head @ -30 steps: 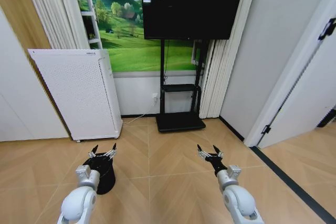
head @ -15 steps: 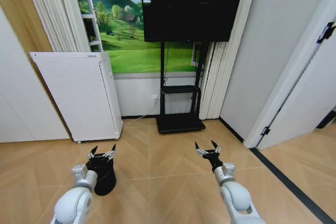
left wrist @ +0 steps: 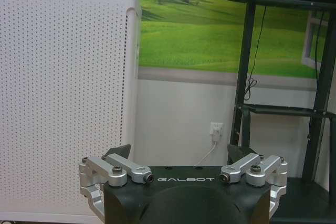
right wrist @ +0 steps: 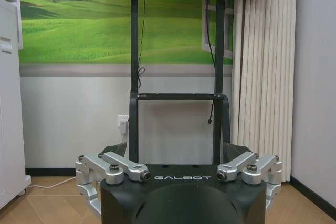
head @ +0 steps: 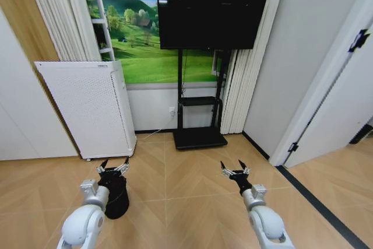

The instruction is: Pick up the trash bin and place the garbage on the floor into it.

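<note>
Black plastic, the trash bin (head: 114, 193) stands on the wood-patterned floor (head: 186, 173) directly under the left gripper (head: 113, 167), whose fingers are spread wide above its rim, while the right gripper (head: 235, 171) hovers over bare floor, well apart from the bin, its fingers also spread wide. As a judgement, a descent that lands off centre could strike the rim and tip or push away so light a bin on this smooth floor, and the white perforated appliance (head: 90, 109) close behind leaves little room. Room: landscape mural (head: 140, 33), dark screen (head: 213, 7) on a black stand (head: 198, 135), and pleated curtains (head: 247, 80); no garbage is visible.
</note>
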You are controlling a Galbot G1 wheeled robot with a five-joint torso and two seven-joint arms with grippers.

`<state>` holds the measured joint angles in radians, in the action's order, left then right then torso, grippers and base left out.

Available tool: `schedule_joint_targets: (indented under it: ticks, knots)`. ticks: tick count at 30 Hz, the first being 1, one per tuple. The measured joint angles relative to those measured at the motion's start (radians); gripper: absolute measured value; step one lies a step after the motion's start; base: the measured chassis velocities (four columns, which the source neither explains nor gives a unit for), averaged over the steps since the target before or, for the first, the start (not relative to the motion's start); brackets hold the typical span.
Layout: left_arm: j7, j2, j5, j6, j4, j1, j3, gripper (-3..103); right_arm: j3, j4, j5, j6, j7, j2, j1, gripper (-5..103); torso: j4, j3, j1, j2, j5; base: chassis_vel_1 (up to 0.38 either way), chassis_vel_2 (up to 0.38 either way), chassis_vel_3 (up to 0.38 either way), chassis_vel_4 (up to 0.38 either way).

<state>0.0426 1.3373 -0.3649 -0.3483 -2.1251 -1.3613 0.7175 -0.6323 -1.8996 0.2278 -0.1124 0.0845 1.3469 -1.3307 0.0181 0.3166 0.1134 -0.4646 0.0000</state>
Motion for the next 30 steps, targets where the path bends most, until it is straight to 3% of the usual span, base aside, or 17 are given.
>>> schedule_joint_targets:
  ticks: [3, 12, 30]
  knots:
    - [-0.005, 0.000, 0.000, 0.022, -0.003, -0.009, 0.012, 100, 0.004, -0.010, 0.006, -0.009, -0.001, -0.001, 0.006, 100, -0.0001, 0.007, 0.004, -0.011, 0.0000, 0.000, 0.000, 0.000, 0.000]
    - [0.016, -0.027, -0.036, 0.002, -0.005, -0.002, 0.020, 100, -0.001, -0.019, 0.020, -0.032, -0.014, -0.012, 0.012, 100, 0.0001, 0.031, 0.021, -0.052, 0.0000, 0.000, 0.000, 0.000, 0.000]
    - [0.019, -0.003, -0.026, -0.002, -0.013, -0.004, 0.019, 100, -0.006, -0.004, 0.015, -0.015, -0.011, -0.008, 0.014, 100, 0.0000, 0.077, 0.050, -0.126, 0.0000, 0.000, 0.000, 0.000, 0.000]
